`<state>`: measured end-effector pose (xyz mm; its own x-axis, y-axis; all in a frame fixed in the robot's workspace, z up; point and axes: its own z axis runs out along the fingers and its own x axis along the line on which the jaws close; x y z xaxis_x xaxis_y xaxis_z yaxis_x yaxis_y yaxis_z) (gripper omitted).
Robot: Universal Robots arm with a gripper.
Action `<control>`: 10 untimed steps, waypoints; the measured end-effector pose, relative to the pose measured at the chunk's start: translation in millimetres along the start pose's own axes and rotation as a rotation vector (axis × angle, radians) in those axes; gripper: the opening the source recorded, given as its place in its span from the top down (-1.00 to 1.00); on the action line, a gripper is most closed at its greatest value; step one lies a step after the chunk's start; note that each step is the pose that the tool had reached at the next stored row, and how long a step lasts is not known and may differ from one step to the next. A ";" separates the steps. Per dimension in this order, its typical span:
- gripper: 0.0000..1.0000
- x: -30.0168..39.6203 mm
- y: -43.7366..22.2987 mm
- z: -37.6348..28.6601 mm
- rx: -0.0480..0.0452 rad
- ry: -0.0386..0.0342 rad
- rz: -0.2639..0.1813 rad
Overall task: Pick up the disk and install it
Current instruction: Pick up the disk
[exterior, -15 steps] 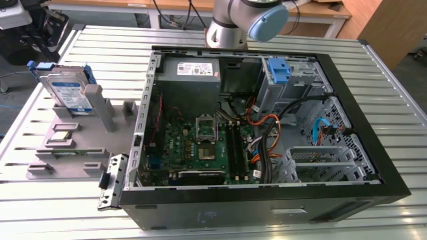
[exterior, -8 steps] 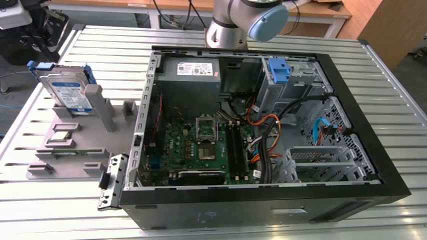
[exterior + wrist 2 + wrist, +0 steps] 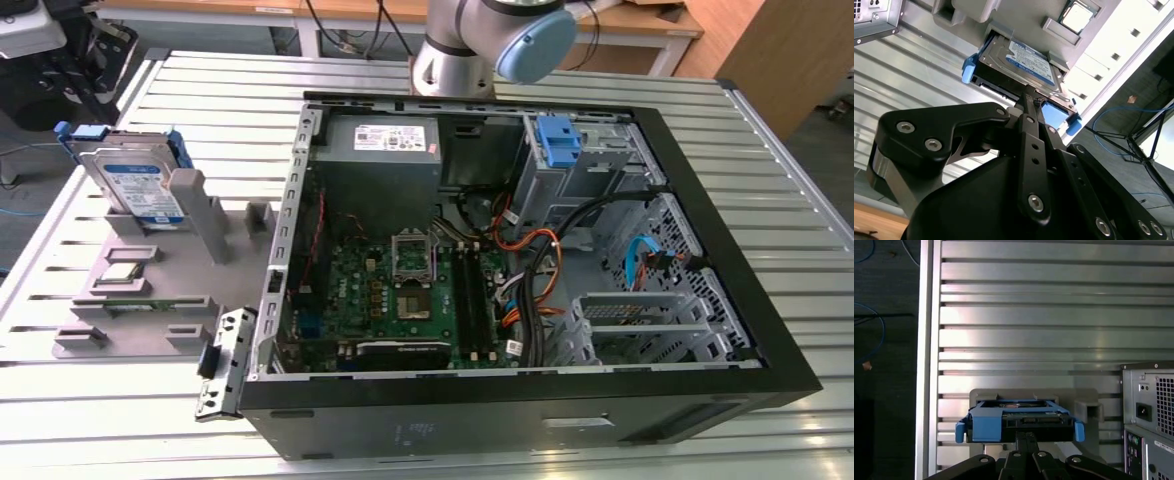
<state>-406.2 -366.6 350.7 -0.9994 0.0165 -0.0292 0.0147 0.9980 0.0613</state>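
Observation:
The disk [image 3: 134, 180] is a silver hard drive with a blue-and-white label in a blue plastic carrier. It stands upright in a slot of the grey holder [image 3: 200, 215] at the exterior view's left, beside the open computer case [image 3: 534, 405]. In both wrist views the disk [image 3: 1021, 60] [image 3: 1019, 417] lies just beyond my black gripper [image 3: 1026, 97] [image 3: 1026, 436]. The fingers are drawn together to a point in line with the disk's edge, and nothing is between them. The frames do not show whether the tips touch the disk.
A blue bracket [image 3: 558, 140] is fixed to the grey drive cage [image 3: 594, 165] at the case's far right. An empty wire cage [image 3: 641, 325] sits nearer the front. Cables, the motherboard [image 3: 400, 290] and the power supply [image 3: 380, 140] fill the case. A processor chip [image 3: 120, 272] rests on the holder.

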 end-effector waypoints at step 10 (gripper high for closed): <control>0.80 0.0 0.0 -0.1 -0.0005 0.0002 -0.020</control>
<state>-406.1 -366.7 350.7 -0.9995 -0.0032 -0.0301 -0.0050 0.9981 0.0612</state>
